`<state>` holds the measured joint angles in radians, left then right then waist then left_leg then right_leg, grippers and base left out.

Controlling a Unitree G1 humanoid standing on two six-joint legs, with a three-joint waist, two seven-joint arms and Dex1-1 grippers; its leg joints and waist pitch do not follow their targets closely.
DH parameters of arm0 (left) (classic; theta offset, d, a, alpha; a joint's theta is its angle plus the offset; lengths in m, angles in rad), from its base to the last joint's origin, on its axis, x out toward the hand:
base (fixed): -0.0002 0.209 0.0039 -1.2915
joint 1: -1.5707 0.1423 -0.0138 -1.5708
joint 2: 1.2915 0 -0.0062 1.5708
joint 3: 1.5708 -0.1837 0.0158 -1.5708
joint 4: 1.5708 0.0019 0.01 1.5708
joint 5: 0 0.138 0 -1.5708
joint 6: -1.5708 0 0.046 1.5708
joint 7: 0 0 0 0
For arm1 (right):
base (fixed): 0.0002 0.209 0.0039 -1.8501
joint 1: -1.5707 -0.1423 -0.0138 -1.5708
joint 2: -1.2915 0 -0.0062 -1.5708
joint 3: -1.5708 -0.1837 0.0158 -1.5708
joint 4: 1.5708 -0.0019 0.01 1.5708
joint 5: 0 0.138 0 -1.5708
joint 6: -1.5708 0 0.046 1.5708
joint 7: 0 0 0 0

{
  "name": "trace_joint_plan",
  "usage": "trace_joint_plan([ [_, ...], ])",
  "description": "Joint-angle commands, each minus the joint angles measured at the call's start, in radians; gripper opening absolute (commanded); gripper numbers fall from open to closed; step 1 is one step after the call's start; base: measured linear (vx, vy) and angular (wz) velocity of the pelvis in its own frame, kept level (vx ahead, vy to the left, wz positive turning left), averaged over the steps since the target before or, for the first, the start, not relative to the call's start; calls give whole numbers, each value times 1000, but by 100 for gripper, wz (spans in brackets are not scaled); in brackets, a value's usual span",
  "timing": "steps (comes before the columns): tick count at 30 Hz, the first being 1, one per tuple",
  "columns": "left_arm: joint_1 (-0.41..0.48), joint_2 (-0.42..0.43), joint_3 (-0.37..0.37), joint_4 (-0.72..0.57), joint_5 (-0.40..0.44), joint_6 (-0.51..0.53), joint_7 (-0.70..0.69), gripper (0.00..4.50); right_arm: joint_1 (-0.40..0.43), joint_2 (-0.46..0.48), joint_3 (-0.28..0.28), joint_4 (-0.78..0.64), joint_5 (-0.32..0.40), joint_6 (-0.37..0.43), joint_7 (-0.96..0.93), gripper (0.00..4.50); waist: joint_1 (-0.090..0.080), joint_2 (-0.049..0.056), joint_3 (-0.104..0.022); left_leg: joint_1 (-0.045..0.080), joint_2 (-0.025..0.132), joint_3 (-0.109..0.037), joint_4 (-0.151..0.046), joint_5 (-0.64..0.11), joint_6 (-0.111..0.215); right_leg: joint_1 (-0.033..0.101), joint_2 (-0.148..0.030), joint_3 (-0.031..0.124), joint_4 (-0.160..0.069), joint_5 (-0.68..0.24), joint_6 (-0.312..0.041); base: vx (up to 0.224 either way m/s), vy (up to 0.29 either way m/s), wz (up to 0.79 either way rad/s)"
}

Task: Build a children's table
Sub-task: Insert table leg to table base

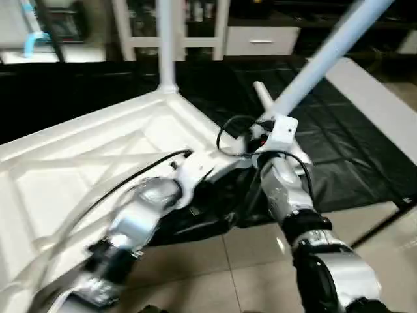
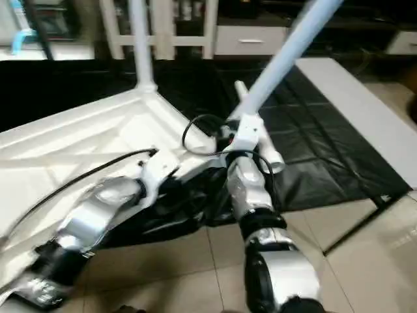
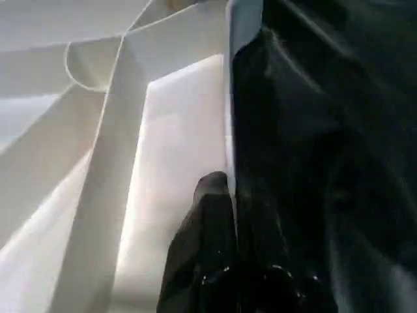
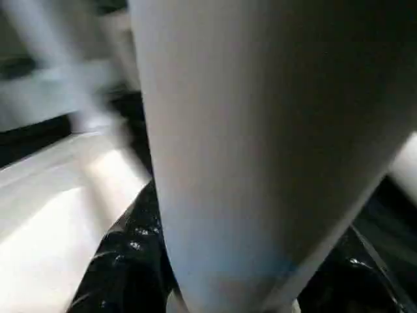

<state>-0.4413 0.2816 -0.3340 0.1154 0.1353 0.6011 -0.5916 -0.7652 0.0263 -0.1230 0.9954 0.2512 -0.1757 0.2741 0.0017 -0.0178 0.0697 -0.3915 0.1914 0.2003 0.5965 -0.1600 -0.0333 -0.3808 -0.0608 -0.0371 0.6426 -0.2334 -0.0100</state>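
Note:
The children's table top lies upside down at the left, its diagonal ribs facing up. One white leg stands upright in the far corner socket. My right gripper is shut on a second long white leg, which slants up to the right over the top's right side. In the right wrist view this leg sits very close to the camera. My left gripper is shut at the top's near right edge, and a black finger rests against the white rim.
A black plastic sheet covers the work table to the right and behind. Another white tube lies on it behind my right gripper. A long white board lies at the far right. A white glass-door cabinet stands at the back.

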Motion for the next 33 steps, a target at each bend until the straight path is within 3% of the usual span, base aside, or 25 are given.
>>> trace_joint_plan([
  [1,38,42,-16,-18,29,-40,-30,0,46,-28,76,33,-71,4,76,261,-5,10,-53,19,41,-29,-74,-273,-2,20,-69,40,-90,-117,-190,0,0,0],
  [5,63,67,6,-41,9,-38,-47,0,49,-85,82,3,-65,-5,177,300,-7,12,-56,22,43,-25,-69,-228,19,21,-66,40,-83,-46,-228,0,0,0],
  [8,75,87,6,-50,1,-55,-44,0,52,-110,63,-31,-41,-13,279,323,-7,9,-60,17,43,-22,-64,-171,57,27,-66,40,-76,43,-251,0,0,0],
  [11,85,95,3,-60,-7,-63,-54,0,49,-127,56,-38,-27,3,308,335,-10,7,-56,17,45,-21,-64,-163,77,26,-68,39,-78,34,-265,0,0,0],
  [12,87,96,3,-62,-7,-63,-55,0,49,-130,57,-37,-26,0,313,302,-11,7,-55,18,45,-21,-64,-169,77,25,-68,39,-80,23,-266,0,0,0],
  [16,98,96,-1,-81,-11,-69,-68,0,23,-140,43,-7,-10,4,340,279,-12,6,-52,19,47,-21,-67,-189,64,23,-68,40,-84,-29,-265,0,0,0],
  [22,108,106,-7,-102,-23,-75,-77,0,-1,-138,20,4,4,8,390,223,-15,7,-54,19,48,-20,-67,-146,84,24,-68,39,-79,26,-274,0,0,0],
  [25,113,110,-5,-108,-23,-77,-80,0,-6,-141,17,6,7,7,394,204,-14,4,-54,18,47,-18,-65,-116,102,26,-69,40,-76,62,-280,0,0,0],
  [33,138,164,-37,-151,-25,-129,-151,0,-31,-176,14,-3,27,48,525,190,-13,4,-52,18,49,-18,-66,-115,113,25,-67,38,-77,52,-279,0,0,0],
])
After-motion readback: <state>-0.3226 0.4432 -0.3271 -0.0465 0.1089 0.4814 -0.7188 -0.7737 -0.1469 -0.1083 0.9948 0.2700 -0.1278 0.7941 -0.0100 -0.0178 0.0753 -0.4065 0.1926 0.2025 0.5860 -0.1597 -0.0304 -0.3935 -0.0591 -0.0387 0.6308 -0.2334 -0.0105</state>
